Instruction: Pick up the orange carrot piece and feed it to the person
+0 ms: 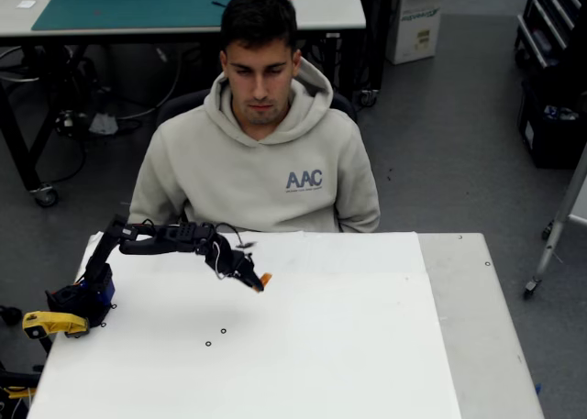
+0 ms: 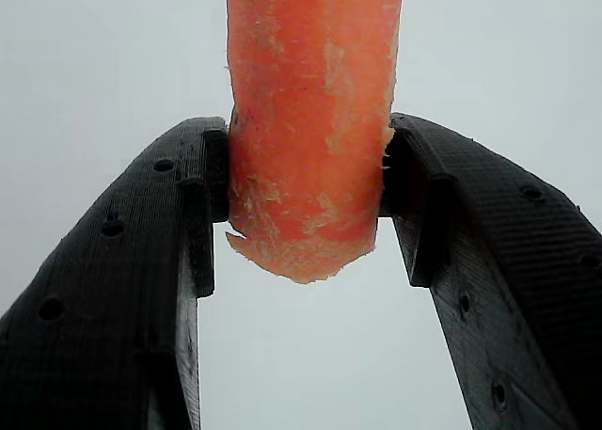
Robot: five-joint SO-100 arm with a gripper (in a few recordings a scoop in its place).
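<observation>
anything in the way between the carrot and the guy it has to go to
Nothing visible. The tool is shut on the carrot piece over the white table. Between it and the person seated behind the table's far edge lies only bare tabletop and open air.

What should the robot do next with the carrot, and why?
Probably lift and carry it toward the person. The gripper is already shut on the orange carrot piece, pinched between both black fingers. In the overhead view the carrot sits low over the white table, out in front of the person's chest, so it likely needs to rise toward the face.
</observation>
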